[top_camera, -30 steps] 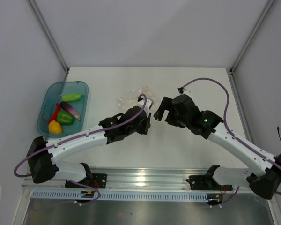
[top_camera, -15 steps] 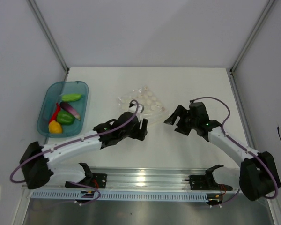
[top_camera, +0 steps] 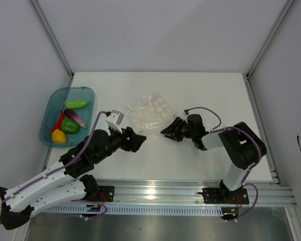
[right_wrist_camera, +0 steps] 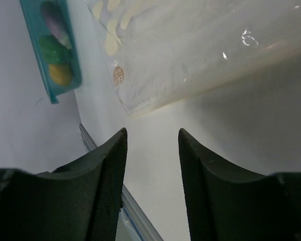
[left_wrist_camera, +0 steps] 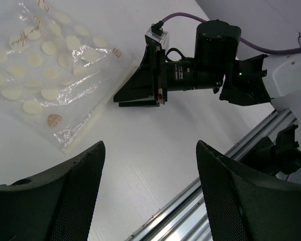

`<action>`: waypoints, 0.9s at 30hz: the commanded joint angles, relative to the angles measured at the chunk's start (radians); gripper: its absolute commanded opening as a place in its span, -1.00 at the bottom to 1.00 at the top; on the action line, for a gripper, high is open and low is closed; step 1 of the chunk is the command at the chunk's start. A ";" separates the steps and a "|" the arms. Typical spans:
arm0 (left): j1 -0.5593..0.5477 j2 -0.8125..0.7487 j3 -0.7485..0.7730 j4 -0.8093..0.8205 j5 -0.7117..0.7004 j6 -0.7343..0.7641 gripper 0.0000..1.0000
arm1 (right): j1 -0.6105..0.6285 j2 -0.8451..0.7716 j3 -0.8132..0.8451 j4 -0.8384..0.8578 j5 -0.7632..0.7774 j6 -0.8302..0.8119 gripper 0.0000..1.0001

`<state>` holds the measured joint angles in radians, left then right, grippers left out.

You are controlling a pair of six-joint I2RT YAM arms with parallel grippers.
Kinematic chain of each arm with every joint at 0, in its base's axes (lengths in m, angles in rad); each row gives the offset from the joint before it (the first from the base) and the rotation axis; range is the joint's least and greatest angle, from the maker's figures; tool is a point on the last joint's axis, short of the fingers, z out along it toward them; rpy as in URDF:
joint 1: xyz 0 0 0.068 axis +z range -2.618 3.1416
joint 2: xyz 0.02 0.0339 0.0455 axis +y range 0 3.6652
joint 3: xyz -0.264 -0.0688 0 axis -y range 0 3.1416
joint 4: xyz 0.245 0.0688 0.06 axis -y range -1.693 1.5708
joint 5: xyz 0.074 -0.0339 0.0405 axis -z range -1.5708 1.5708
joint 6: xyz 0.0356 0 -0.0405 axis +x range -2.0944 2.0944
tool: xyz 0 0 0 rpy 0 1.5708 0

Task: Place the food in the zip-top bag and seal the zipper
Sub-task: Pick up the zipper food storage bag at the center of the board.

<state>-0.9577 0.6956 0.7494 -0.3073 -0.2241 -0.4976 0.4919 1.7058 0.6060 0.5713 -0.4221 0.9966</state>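
The zip-top bag [top_camera: 149, 111], clear with white dots, lies flat mid-table with nothing inside. Its zipper shows as a pale strip [left_wrist_camera: 98, 120] along the near edge, also seen in the right wrist view as the zipper [right_wrist_camera: 205, 88]. The food, two green pieces [top_camera: 76, 104], a purple eggplant [top_camera: 75, 118], a red chili [top_camera: 57, 122] and a yellow pepper [top_camera: 59, 136], sits in the teal tray [top_camera: 88, 92]. My left gripper [top_camera: 138, 139] [left_wrist_camera: 150, 148] is open and empty just off the bag's near corner. My right gripper [top_camera: 166, 130] [right_wrist_camera: 151, 135] is open, empty, low by the bag's near right edge.
The teal tray [right_wrist_camera: 37, 30] stands at the table's far left. A metal rail [top_camera: 155, 193] runs along the near edge, behind both grippers. White walls and slanted frame posts close in the table on three sides.
The right gripper came down beside the bag and the left one rose, leaving it spread flat and uncovered. The right jaws narrowed; the left jaws widened.
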 commanded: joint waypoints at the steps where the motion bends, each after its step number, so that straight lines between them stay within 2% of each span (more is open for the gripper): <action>1: 0.005 -0.025 -0.039 0.010 0.008 -0.015 0.51 | 0.028 0.105 0.006 0.300 -0.037 0.056 -0.12; 3: 0.005 -0.021 -0.033 0.001 0.005 -0.018 0.50 | 0.033 0.141 -0.002 0.393 -0.030 0.086 -0.19; 6: 0.005 -0.015 -0.030 -0.006 0.012 -0.012 0.51 | 0.037 0.179 -0.015 0.478 -0.029 0.105 -0.17; 22: 0.005 -0.005 -0.030 -0.019 0.014 -0.004 0.51 | 0.051 0.230 -0.012 0.469 0.049 0.143 -0.12; 27: 0.005 -0.005 -0.039 -0.010 0.020 -0.006 0.51 | 0.054 0.261 -0.037 0.551 0.082 0.183 -0.13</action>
<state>-0.9577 0.6971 0.7151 -0.3309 -0.2214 -0.4976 0.5400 1.9400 0.5816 1.0111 -0.3828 1.1488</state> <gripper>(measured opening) 0.756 0.437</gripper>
